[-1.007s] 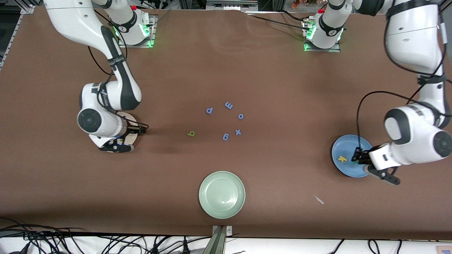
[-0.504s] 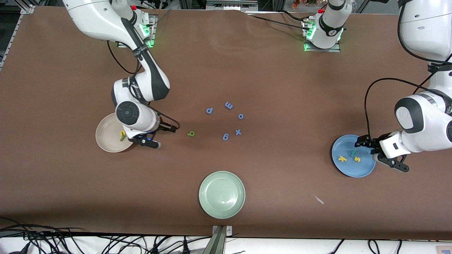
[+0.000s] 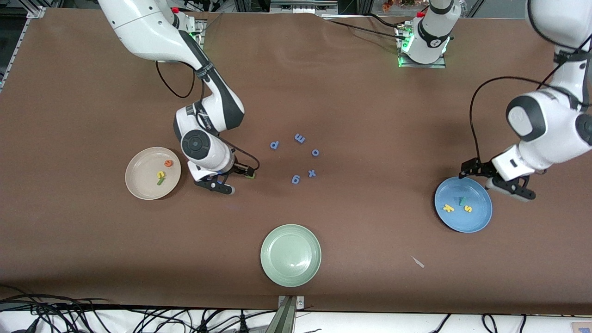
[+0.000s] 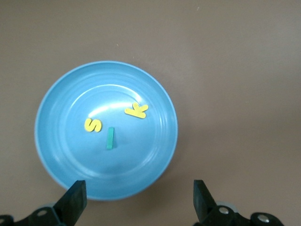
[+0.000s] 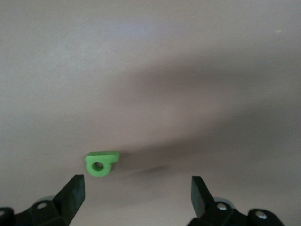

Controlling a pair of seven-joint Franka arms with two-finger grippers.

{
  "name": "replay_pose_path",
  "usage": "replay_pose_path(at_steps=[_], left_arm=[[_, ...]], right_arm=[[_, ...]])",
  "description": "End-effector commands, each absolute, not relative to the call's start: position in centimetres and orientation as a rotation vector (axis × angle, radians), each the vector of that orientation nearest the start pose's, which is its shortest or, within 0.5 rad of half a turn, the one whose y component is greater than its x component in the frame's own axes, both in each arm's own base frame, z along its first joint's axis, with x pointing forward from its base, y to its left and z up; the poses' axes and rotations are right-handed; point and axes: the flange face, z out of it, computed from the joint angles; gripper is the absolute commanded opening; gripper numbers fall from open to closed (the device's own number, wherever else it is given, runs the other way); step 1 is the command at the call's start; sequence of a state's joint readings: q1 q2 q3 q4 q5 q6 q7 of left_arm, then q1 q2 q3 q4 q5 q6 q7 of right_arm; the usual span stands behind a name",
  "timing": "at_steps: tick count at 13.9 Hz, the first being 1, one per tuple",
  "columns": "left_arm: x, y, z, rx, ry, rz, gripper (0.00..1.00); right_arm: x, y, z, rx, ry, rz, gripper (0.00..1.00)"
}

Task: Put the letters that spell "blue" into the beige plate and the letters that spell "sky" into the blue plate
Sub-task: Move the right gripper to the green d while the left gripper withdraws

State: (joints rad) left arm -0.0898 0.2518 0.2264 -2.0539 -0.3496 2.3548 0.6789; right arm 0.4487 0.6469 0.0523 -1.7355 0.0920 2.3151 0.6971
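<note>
My right gripper [image 3: 237,178] hangs over the bare table between the beige plate [image 3: 138,185] and the cluster of blue letters [image 3: 296,157], fingers spread wide and gripping nothing; in my right wrist view the green "b" [image 5: 101,163] lies flat on the tabletop ahead of the two open fingertips [image 5: 70,195]. The beige plate sits toward the right arm's end of the table and holds the orange "e" [image 3: 169,163], the yellow "u" [image 3: 160,174] and the thin green "l" [image 3: 160,181], the last two just beside each other. My left gripper [image 3: 495,178] hovers over the edge of the blue plate [image 3: 478,222] at the left arm's end, fingers released and empty. In that plate lie the yellow "k" [image 4: 136,110], the yellow "s" [image 4: 92,125] and a teal letter [image 4: 110,138], seen only as a thin bar. The pale green plate [image 3: 291,255] sits nearest the front camera.
</note>
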Motion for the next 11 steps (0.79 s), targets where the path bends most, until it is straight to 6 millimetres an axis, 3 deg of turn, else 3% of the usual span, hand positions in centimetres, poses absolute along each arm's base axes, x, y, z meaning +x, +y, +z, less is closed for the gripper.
replay_pose_path(at_steps=[1,3,4,6,7,9,11], left_arm=[[55.7,5.0,40.5,-3.219,0.593,-0.416,1.0],[53.3,5.2,44.5,-3.235,0.593,-0.464,1.0],[52.5,4.3,47.1,-3.248,0.561,-0.472,1.0],[53.0,2.0,52.0,-3.164,0.472,-0.329,1.0],[53.4,-0.1,53.4,-3.148,0.381,-0.264,1.0],[53.2,-3.9,54.3,-3.142,0.243,-0.221,1.0],[52.5,-4.7,57.3,-3.102,0.158,-0.115,1.0]], right_arm=[[58.9,33.4,19.9,-3.046,0.41,0.147,1.0],[58.8,34.5,19.0,-3.047,0.392,0.153,1.0],[58.8,35.0,18.7,-3.048,0.383,0.151,1.0],[58.8,35.1,18.0,-3.054,0.377,0.159,1.0],[58.8,35.1,17.8,-3.055,0.375,0.161,1.0],[58.9,35.1,17.7,-3.045,0.38,0.138,1.0],[58.8,35.2,17.3,-3.048,0.379,0.144,0.9]])
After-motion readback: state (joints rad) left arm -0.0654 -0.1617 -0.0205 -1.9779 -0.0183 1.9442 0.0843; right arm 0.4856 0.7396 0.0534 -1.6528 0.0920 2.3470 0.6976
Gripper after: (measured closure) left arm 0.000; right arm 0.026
